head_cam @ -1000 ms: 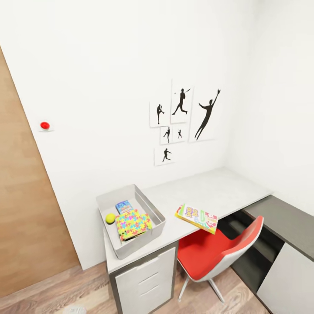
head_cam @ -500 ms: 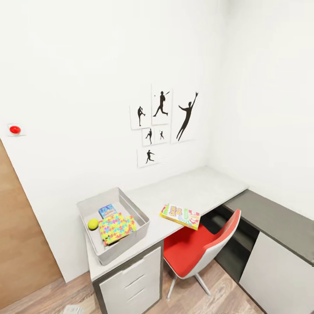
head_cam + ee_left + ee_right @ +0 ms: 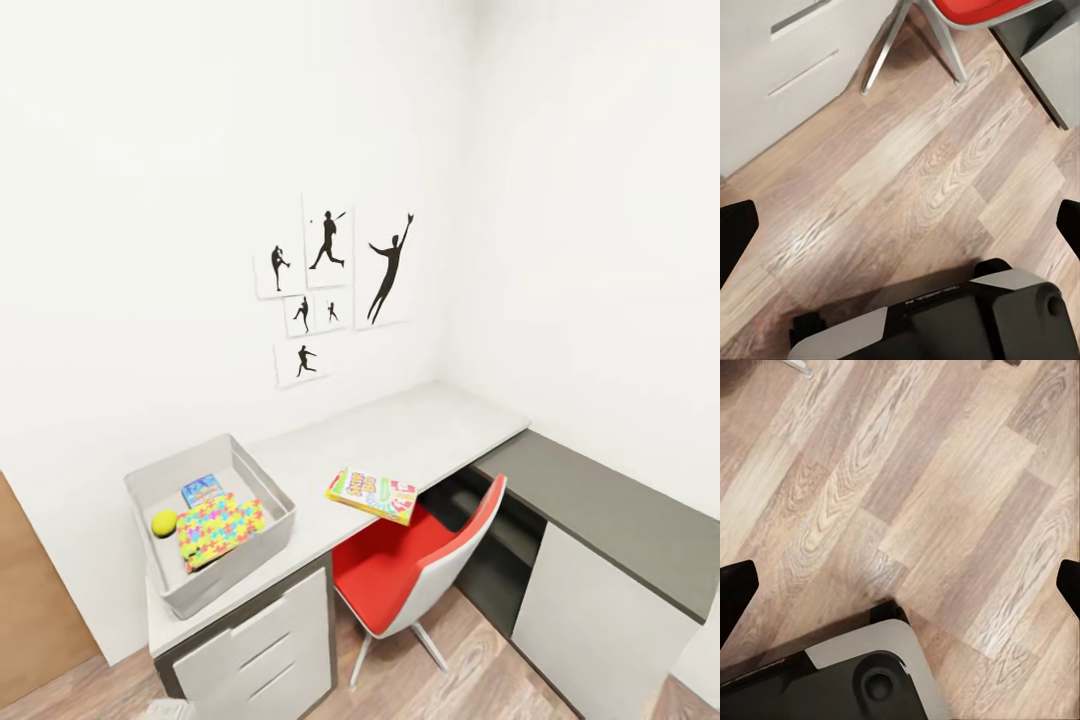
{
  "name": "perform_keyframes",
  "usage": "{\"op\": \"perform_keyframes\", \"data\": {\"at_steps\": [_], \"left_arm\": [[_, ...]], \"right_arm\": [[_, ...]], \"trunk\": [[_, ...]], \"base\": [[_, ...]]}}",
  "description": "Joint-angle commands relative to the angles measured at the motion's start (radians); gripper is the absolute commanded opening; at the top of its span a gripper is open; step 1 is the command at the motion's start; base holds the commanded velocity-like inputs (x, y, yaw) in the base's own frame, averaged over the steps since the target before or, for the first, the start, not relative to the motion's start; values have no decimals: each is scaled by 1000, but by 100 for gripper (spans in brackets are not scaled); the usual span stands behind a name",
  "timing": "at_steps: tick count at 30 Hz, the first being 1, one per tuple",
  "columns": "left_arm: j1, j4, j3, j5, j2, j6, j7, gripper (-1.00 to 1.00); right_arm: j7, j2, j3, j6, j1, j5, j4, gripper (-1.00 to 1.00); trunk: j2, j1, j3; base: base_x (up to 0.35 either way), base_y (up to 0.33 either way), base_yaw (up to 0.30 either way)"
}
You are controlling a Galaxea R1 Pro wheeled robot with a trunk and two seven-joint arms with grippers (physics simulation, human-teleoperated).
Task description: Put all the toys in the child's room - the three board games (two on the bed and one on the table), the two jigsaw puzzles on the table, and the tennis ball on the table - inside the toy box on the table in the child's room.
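In the head view the grey toy box (image 3: pixel 238 574) stands on the left end of the light grey table (image 3: pixel 425 430). Inside it lie a blue board game (image 3: pixel 201 490), the tennis ball (image 3: pixel 164 523) and a bright jigsaw puzzle (image 3: pixel 220 528). Another board game (image 3: pixel 372 495), green, red and yellow, rests on the table's front edge beside the box. My left gripper (image 3: pixel 900 232) and right gripper (image 3: pixel 900 592) hang open over the wood floor, nothing between their fingers. The bed is out of view.
A red chair (image 3: pixel 400 575) is pushed under the table, its legs (image 3: pixel 915 37) close to the white drawers (image 3: pixel 255 660). The lower dark grey section (image 3: pixel 600 510) runs along the right wall. Baseball silhouettes (image 3: pixel 330 290) hang above. My dark base (image 3: pixel 945 315) stands on the floor.
The head camera has swung right, so the whole picture has slid left and the red wall button and most of the wooden door have left the frame. The toys lie unmoved.
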Motion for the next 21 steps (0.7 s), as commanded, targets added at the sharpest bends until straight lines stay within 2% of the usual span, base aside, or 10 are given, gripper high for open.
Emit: {"op": "perform_keyframes", "data": {"at_steps": [1, 10, 21], "left_arm": [[0, 1, 2, 5, 0, 4, -2, 100], [0, 1, 2, 6, 0, 4, 8, 100], [0, 1, 3, 6, 0, 4, 11, 100]], "right_arm": [[-6, -1, 8, 3, 0, -7, -2, 100], [-6, -1, 10, 2, 0, -5, -3, 100], [-8, 0, 15, 2, 0, -4, -3, 100]], "trunk": [[-1, 0, 0], [-1, 0, 0], [-1, 0, 0]], "base": [[0, -298, -14], [0, -304, 39], [0, -311, 253]]}}
